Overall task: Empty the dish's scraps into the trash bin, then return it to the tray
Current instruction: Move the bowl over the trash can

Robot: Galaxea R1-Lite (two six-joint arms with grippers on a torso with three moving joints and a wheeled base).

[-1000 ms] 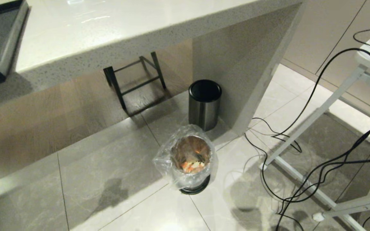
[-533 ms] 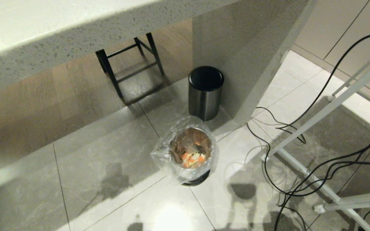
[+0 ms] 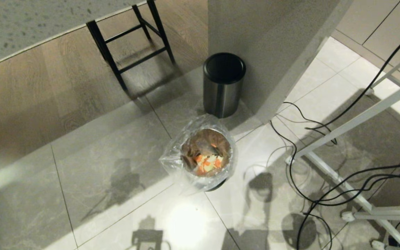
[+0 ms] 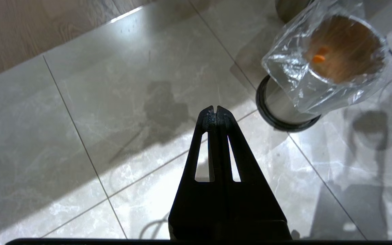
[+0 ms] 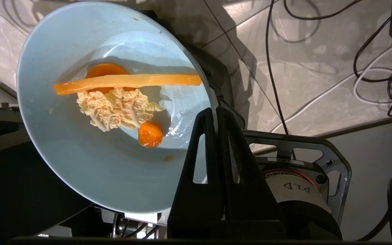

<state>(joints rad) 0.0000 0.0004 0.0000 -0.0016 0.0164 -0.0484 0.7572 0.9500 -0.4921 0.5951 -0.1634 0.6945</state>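
Right gripper (image 5: 215, 112) clamped on the dish's rim, scraps not yet tipped.

You see the trash bin (image 3: 205, 156) on the tiled floor, near the black-lidded bin (image 3: 223, 83). Your pale-blue dish (image 5: 90, 136) holds the scraps (image 5: 121, 102). Left gripper (image 4: 216, 110) hangs beside the trash bin, jaws pressed together, empty.

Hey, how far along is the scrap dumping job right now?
Done: the right gripper is shut on the rim of the dish. In hand: the scraps lie in the dish, while the trash bin stands ahead on the floor. Left: tip them in, then return the dish to the tray, which is out of view. The left gripper is shut, empty.
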